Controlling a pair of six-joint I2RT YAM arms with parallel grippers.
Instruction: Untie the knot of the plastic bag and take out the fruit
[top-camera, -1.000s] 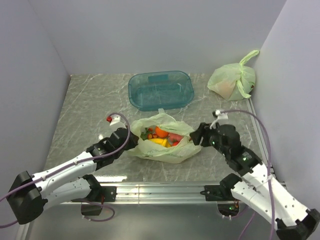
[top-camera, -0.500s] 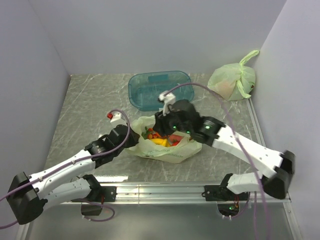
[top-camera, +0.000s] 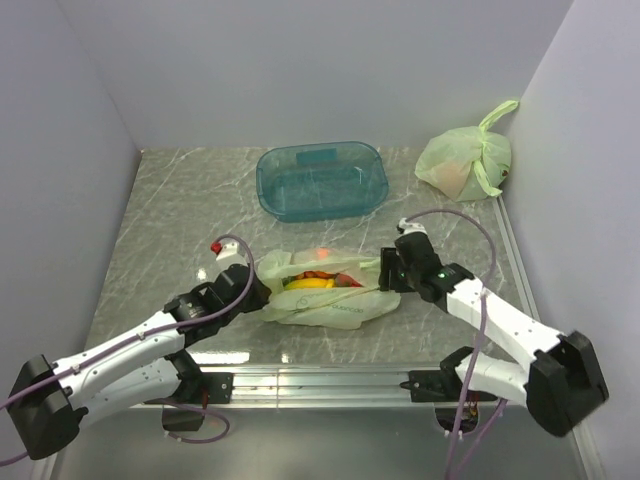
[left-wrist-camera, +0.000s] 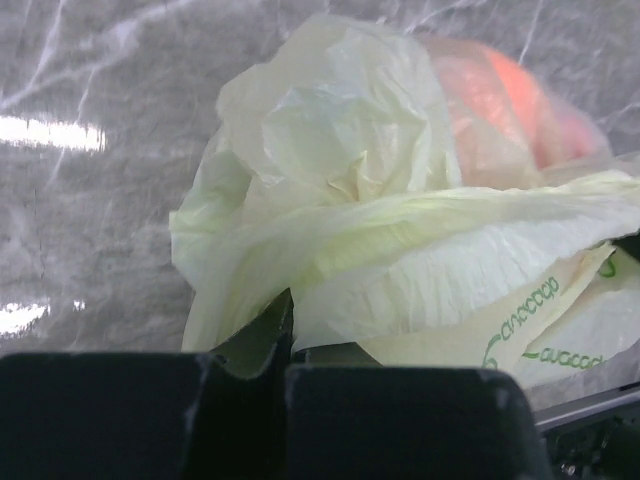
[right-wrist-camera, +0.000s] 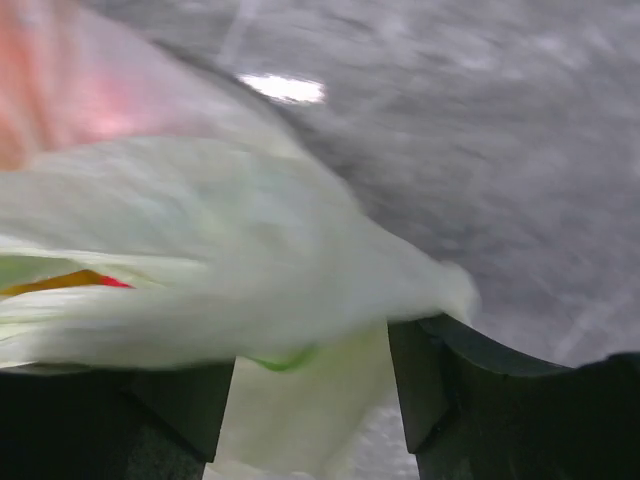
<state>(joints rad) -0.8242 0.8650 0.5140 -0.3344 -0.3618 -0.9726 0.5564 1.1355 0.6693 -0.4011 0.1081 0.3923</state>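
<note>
The plastic bag (top-camera: 335, 310) lies on the table (top-camera: 160, 220), fruit (top-camera: 305, 283) showing inside. The left gripper (top-camera: 262, 290) pinches its 9 o'clock edge, fingers (left-wrist-camera: 400, 420) nearly closed. The right gripper (top-camera: 385, 270), at 3 o'clock, stands spread around film.

The plastic bag (top-camera: 338, 310) lies before the tub (top-camera: 322, 182).

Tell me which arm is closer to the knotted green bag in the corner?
Right. The right end effector is at the plastic bag's right end, on the knotted bag's side; the left end effector is at its left end, farther away.
</note>
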